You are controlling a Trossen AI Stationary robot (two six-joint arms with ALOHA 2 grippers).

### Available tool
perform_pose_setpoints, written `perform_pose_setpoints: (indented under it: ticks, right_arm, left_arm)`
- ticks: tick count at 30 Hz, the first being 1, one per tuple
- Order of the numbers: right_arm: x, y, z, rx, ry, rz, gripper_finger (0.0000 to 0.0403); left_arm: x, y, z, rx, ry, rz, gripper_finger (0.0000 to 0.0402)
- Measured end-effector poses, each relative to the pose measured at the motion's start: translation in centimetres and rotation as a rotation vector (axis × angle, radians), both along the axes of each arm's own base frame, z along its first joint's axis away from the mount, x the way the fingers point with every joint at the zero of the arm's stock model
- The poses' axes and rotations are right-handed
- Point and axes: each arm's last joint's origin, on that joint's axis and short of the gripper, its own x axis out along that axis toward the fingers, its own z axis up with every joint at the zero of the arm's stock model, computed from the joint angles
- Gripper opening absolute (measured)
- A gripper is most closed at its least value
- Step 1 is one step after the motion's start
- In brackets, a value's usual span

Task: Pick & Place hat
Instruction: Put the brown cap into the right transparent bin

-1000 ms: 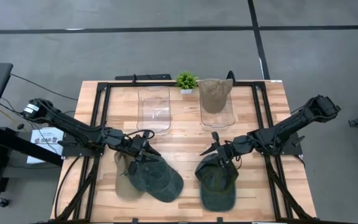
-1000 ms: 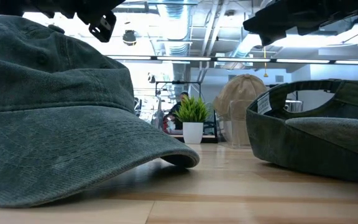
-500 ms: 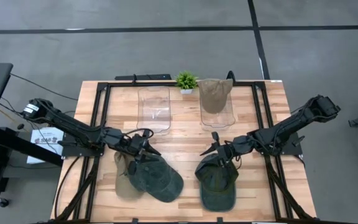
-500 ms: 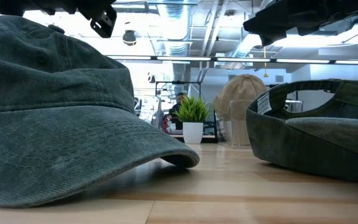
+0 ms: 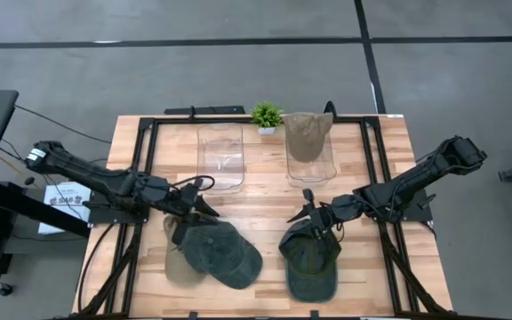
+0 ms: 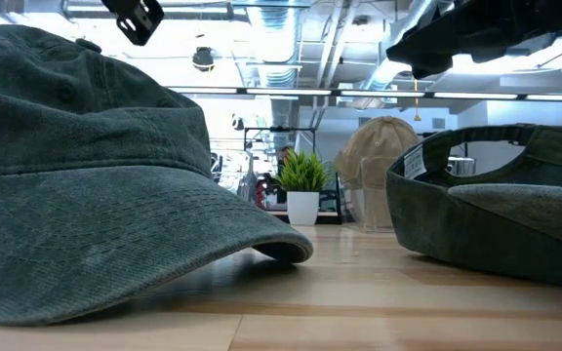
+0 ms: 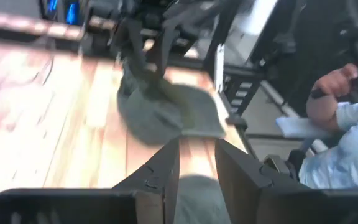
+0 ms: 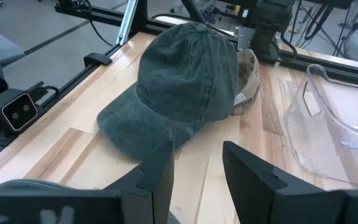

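Observation:
A dark green hat (image 5: 223, 254) lies crown up, partly on a tan hat (image 5: 176, 264), at the near left; it fills the left of the low view (image 6: 66, 175). My left gripper (image 5: 210, 211) hovers open just beyond its far edge, raised clear (image 7: 196, 163). An olive hat (image 5: 311, 260) lies upside down at the near right (image 6: 496, 210). My right gripper (image 5: 308, 214) stands open over its far rim, with only bare wood showing between its fingers (image 8: 197, 163). Another tan hat (image 5: 308, 133) sits on a clear stand.
An empty clear stand (image 5: 220, 156) and a small potted plant (image 5: 267, 114) stand at the far side. Black rails (image 5: 146, 151) run along both table sides. A person's hand and pale blue sleeve (image 7: 344, 118) show beyond the table. Bare wood lies between the two hat groups.
My left gripper has risen from just over the dark green hat, tipped its fingers up toward level and drawn back a little toward the table's left edge. The hats have not moved, and my right arm has kept still.

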Motion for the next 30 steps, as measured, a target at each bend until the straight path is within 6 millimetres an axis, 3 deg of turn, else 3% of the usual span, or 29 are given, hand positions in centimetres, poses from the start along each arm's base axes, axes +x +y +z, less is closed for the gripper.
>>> perform_pose_setpoints:
  ticks: [5,11,20,30]
  right_arm:
    - [0.0,0.0,0.0,0.001,0.000,-0.001,0.0128]
    - [0.0,0.0,-0.1,0.013,0.009,-0.006,0.0129]
    - [-0.1,0.0,-0.3,0.006,0.031,-0.007,0.0129]
    - [-0.1,0.0,-0.2,0.006,0.030,-0.007,0.0128]
  left_arm:
    - [-0.2,-0.5,2.3,-0.027,0.190,0.013,0.0100]
    - [-0.7,-1.9,3.3,-0.144,0.445,-0.040,0.0100]
    - [-2.6,-4.4,2.5,-0.424,0.685,-0.028,0.0100]
    - [-3.3,-5.2,0.8,-0.396,0.723,0.016,0.0100]
